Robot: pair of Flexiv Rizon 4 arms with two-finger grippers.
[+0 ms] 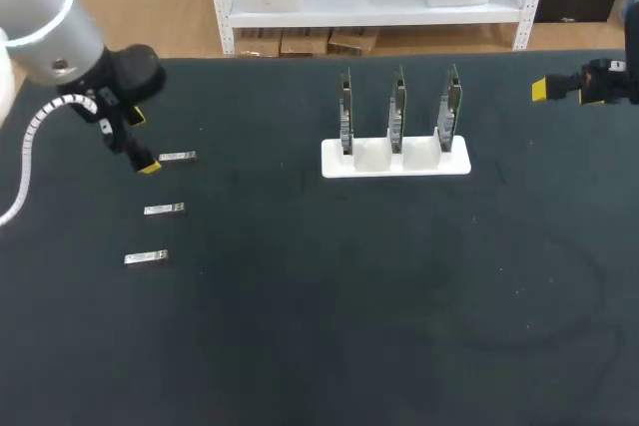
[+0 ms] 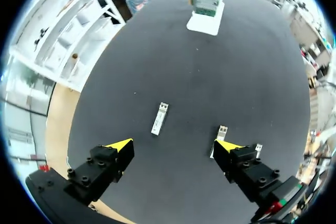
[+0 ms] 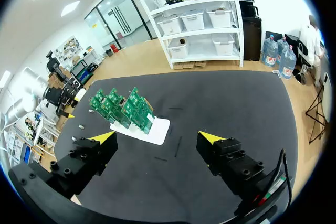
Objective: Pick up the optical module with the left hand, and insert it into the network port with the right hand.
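Three small silver optical modules lie in a column at the table's left: the far one, the middle one and the near one. My left gripper hangs open just left of the far module. In the left wrist view that module lies on the table ahead of the open left gripper, untouched, and a second module peeks out by one fingertip. A white stand holds three upright green network cards. My right gripper is open and empty at the far right, well clear of the cards.
The dark table top is bare in front of the stand and across the near half. The stand's white base lies ahead of the right gripper, with open mat between them.
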